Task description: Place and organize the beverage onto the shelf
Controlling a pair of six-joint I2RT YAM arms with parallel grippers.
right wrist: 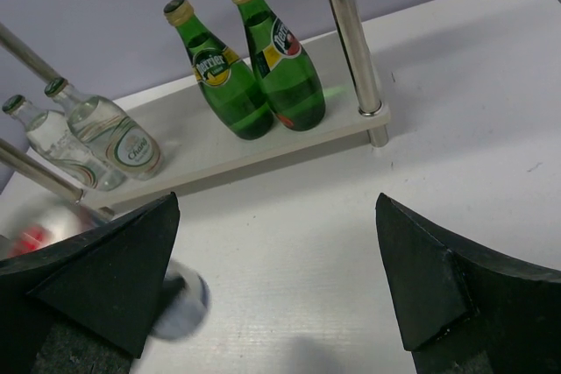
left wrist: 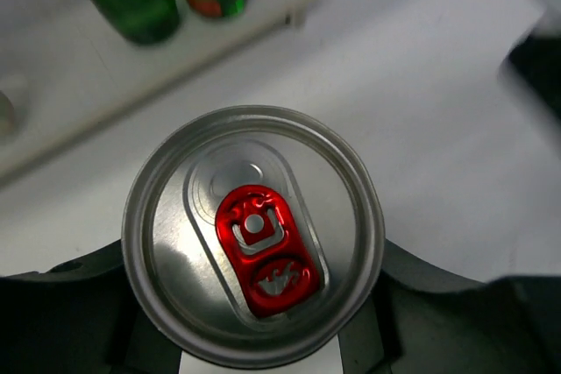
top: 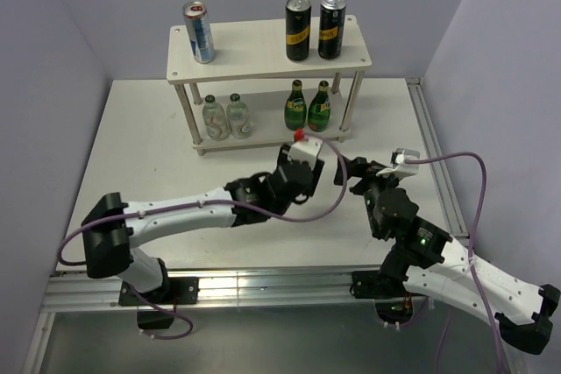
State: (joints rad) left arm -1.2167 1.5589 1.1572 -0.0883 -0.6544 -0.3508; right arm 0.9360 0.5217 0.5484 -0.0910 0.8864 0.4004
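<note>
Eight small drinks show, seven of them already on the pale cream two-tier shelf (top: 263, 63). Top board: one slim silver-blue-red can (top: 199, 32) upright near the L end. Btm board: two clear glass bottles with dark caps (top: 225, 116) side by side at the L, two green glass bottles (right wrist: 250, 72) touching each other at the R end, just inside the front R post. All four bottles are upright.

The eighth drink, a slim silver can with a red pull tab (left wrist: 252, 234), is off the shelf. It is upright in front of the btm board's R end, near the green pair. The left gripper (top: 298, 144) is clamped on it, dark fingers (left wrist: 61, 304) hugging both sides of the can below its rim. Its base hangs above the white table (top: 140, 146).

Two tall black cans with yellow labels (top: 314, 27) stand together at the R end of the top board, well apart from the slim can there.

The right gripper (right wrist: 276, 286) is well above the table, R of the held can and facing the shelf front, jaws spread wide w/ nothing between them
</note>
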